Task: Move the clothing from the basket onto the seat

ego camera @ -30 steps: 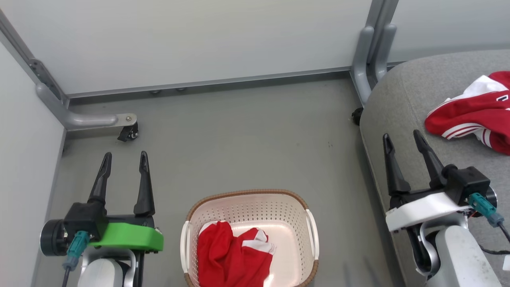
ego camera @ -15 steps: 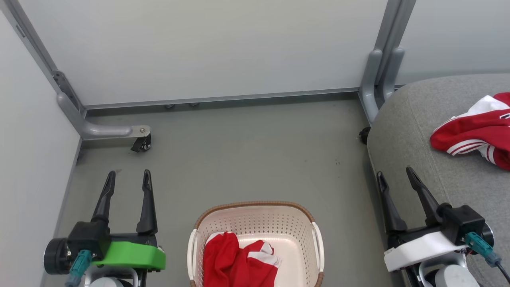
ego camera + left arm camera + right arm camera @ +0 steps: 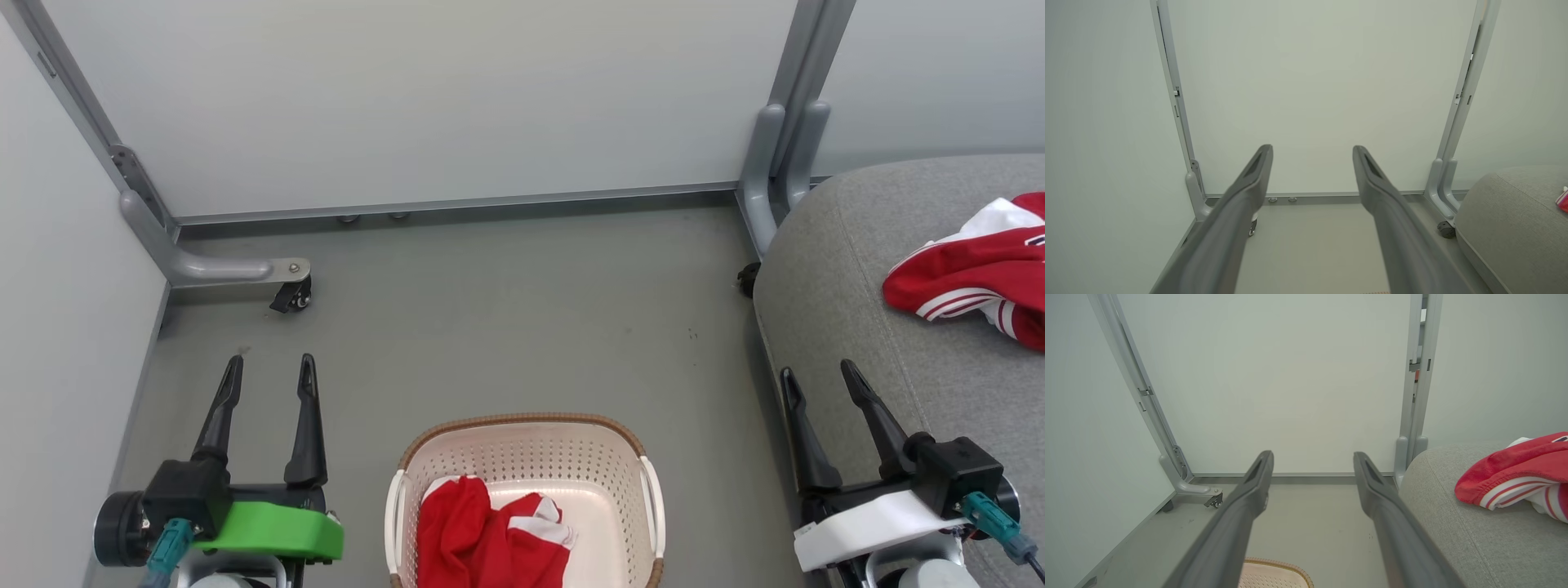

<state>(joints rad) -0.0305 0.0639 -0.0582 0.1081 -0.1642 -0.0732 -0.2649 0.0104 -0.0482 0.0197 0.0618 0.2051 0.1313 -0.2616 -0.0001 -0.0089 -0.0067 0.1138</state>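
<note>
A cream basket [image 3: 522, 420] holds one red garment [image 3: 482, 539] crumpled in its left half; a second garment [image 3: 971, 269] lies on the grey seat [image 3: 841, 269] right of the basket. The left gripper [image 3: 271, 367] and right gripper [image 3: 818, 372] flank the basket, jaws spread, empty. Likely best: pinch the cloth's bunched middle, clear of the basket wall

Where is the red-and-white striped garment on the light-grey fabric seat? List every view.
Head view: red-and-white striped garment at right edge, on the light-grey fabric seat.
Left wrist view: the garment, a sliver at right edge.
Right wrist view: middle right.
Shared landmark: grey metal post beside the seat.
</note>
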